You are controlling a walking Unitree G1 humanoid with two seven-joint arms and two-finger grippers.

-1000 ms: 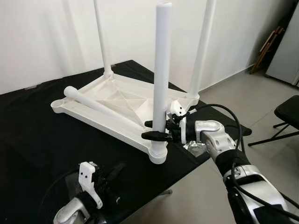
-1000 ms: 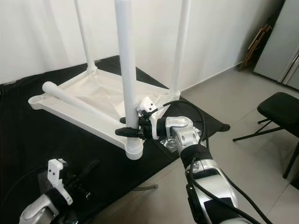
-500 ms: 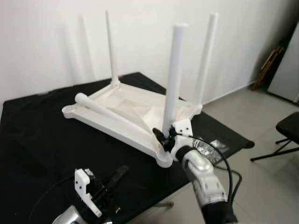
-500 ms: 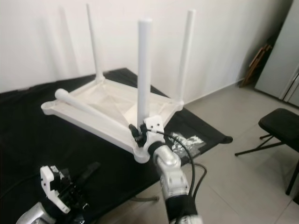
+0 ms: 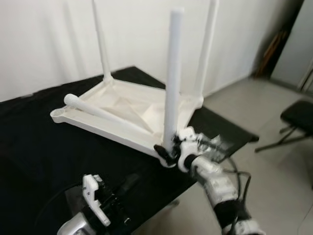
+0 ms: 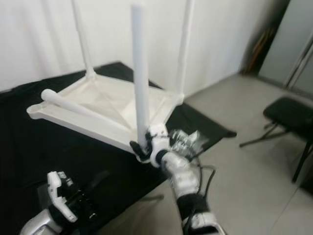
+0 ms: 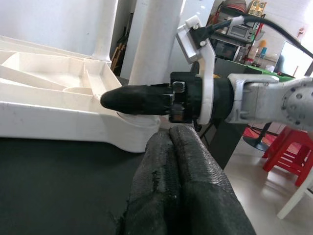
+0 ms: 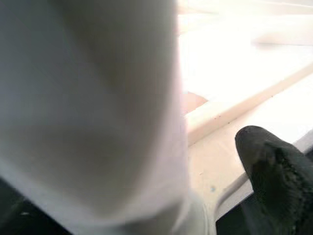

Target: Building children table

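Your right hand clamped the base of the upright white leg at the upturned children's table; your left hand, fingers pressed together, hovered a short way off.

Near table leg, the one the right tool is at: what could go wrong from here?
1. The right tool sits at the very base of the tall near leg; a sideways push could tilt the leg in its corner socket.
2. That corner lies close to the black table's edge, so tugging could drag the upturned white tabletop off.
3. The loose fourth leg lying across the tabletop could roll away.
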